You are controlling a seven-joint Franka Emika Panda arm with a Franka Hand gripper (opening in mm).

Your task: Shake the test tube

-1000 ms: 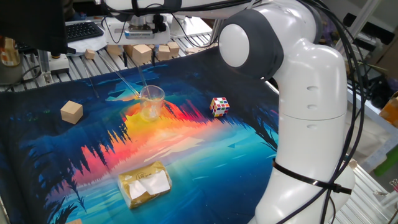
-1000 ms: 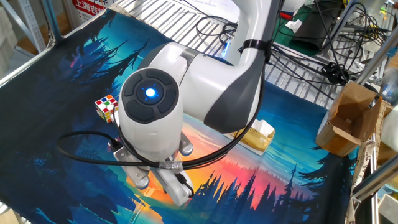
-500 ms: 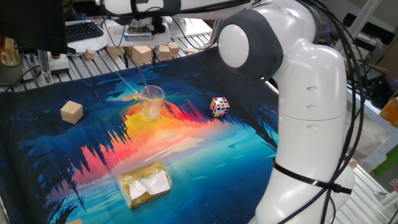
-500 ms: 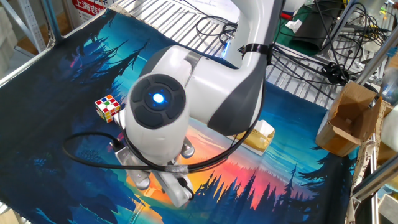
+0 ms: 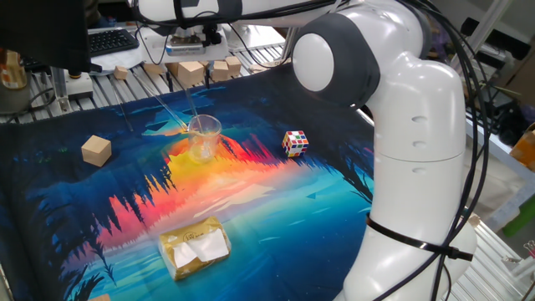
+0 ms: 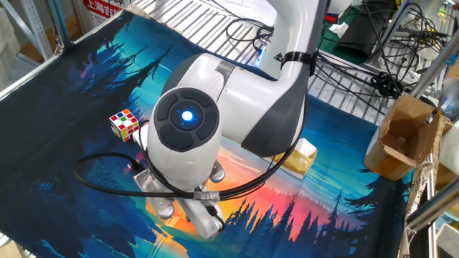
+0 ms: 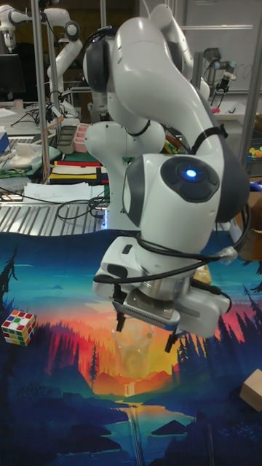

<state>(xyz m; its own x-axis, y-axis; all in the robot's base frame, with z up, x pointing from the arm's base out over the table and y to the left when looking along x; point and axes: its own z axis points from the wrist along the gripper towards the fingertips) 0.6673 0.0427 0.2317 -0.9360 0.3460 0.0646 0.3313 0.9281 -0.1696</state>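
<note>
Slim clear glass test tube (image 5: 171, 105) leans in the squat clear glass beaker (image 5: 204, 134), untouched. Gripper (image 7: 145, 329) hovers above the beaker, jaws apart and empty. Only the wrist rotated over the last second. Likely aligning; grasp not started.

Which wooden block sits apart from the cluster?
The lone block on the mat, near the beaker; the other blocks crowd the slatted bench beyond it.
</note>
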